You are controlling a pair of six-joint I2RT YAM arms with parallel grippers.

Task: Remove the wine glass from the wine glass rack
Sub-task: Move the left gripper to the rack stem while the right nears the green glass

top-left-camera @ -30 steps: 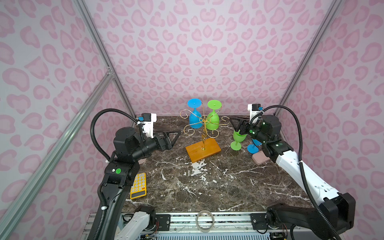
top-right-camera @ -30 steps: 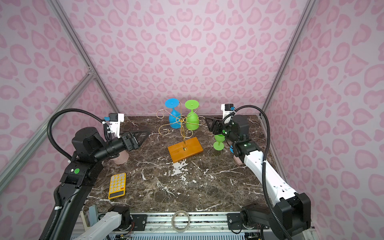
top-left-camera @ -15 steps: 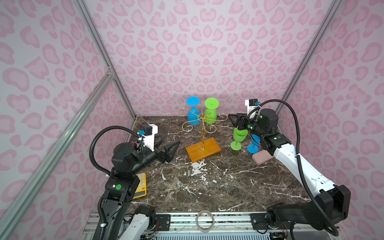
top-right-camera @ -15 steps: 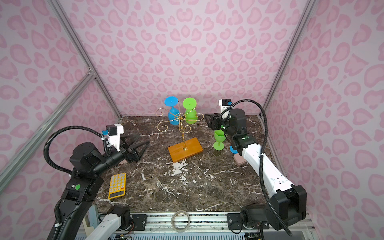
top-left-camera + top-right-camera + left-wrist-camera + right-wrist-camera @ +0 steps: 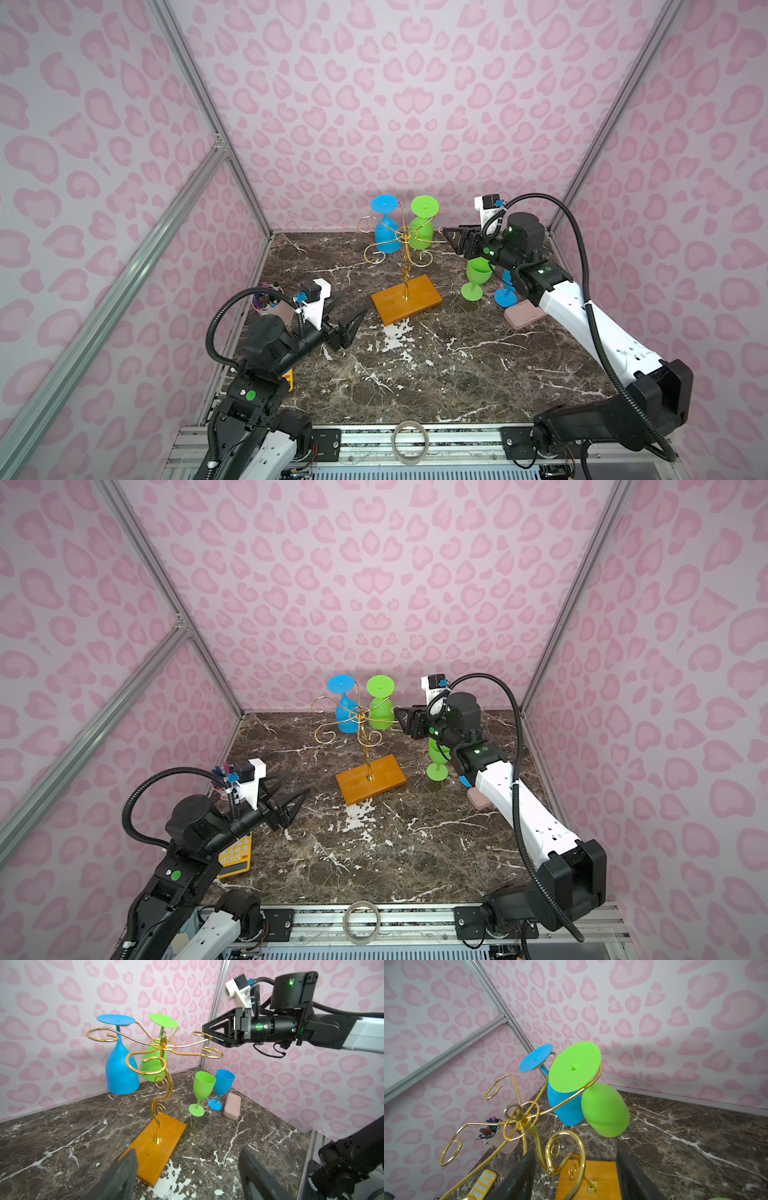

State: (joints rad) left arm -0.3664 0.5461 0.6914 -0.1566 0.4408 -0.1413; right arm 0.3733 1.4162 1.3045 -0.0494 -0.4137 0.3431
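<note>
The gold wire wine glass rack [image 5: 405, 249] stands on its orange wooden base [image 5: 406, 298] at the back middle. A blue wine glass [image 5: 386, 232] and a green wine glass [image 5: 420, 232] hang upside down from its far arms. My right gripper [image 5: 451, 239] is open at the rack's right side. In the right wrist view an empty scroll arm [image 5: 564, 1153] sits between its fingers, and the green glass [image 5: 604, 1109] hangs just beyond. My left gripper [image 5: 353, 324] is open and empty, high over the table by the base's [image 5: 158, 1147] near left corner.
A green goblet [image 5: 477, 276] and a blue goblet [image 5: 505, 291] stand upright on the table under my right arm, beside a pink case [image 5: 523, 318]. A pen cup [image 5: 268, 301] and a yellow calculator [image 5: 237, 854] sit at the left. Patterned walls enclose three sides.
My left gripper has dropped towards the table and its jaws have narrowed a little. My right gripper has edged left, up to the rack's right scroll arm.
</note>
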